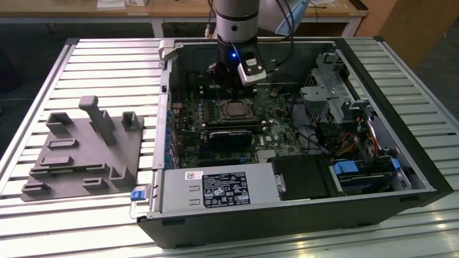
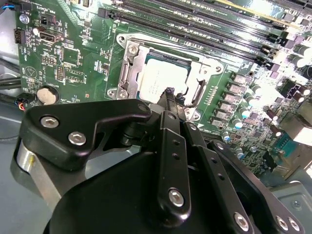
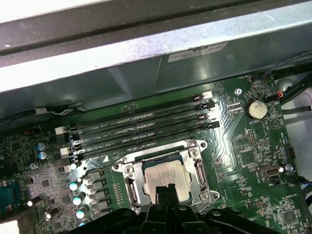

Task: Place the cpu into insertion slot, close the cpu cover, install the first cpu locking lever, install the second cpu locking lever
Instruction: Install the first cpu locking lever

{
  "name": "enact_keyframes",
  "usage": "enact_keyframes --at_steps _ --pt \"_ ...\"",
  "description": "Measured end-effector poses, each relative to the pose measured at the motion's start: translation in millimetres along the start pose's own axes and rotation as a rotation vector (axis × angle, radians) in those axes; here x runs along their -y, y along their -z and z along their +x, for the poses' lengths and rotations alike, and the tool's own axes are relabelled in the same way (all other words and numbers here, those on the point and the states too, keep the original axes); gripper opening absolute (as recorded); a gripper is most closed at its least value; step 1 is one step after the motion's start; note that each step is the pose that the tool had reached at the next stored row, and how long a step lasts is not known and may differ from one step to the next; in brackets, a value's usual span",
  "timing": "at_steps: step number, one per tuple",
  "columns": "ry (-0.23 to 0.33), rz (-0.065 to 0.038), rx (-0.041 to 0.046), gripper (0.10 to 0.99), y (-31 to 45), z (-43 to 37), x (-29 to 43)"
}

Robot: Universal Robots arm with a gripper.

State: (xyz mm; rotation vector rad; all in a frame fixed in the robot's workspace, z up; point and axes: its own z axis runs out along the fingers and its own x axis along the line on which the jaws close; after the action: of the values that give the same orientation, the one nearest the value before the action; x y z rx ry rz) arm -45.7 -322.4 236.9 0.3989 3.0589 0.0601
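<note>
The black fingers (image 2: 169, 100) are pressed together with nothing between them. The flat square grey cpu (image 2: 156, 78) lies right by their tips, in its dark insertion slot (image 2: 168, 57), framed by the thin silvery metal cpu cover (image 2: 127, 66). The grey arm (image 1: 233, 21) stands straight up, fingers pointing down.

Long black memory slots (image 3: 141, 127) are being shown near the gripper (image 3: 165, 191), with a round silvery coin battery (image 3: 255, 109) farther off. A grey moulded plastic fixture (image 1: 79, 156) is being kept well apart on the slatted metal table (image 1: 107, 64).
</note>
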Motion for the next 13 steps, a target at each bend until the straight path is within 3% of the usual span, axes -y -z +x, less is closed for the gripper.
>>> enact_keyframes --at_steps 6,13 --pt "0.001 0.0 -0.0001 0.106 0.4 0.0 0.0" --pt "0.001 0.0 0.0001 0.106 7.8 -0.4 -0.4"
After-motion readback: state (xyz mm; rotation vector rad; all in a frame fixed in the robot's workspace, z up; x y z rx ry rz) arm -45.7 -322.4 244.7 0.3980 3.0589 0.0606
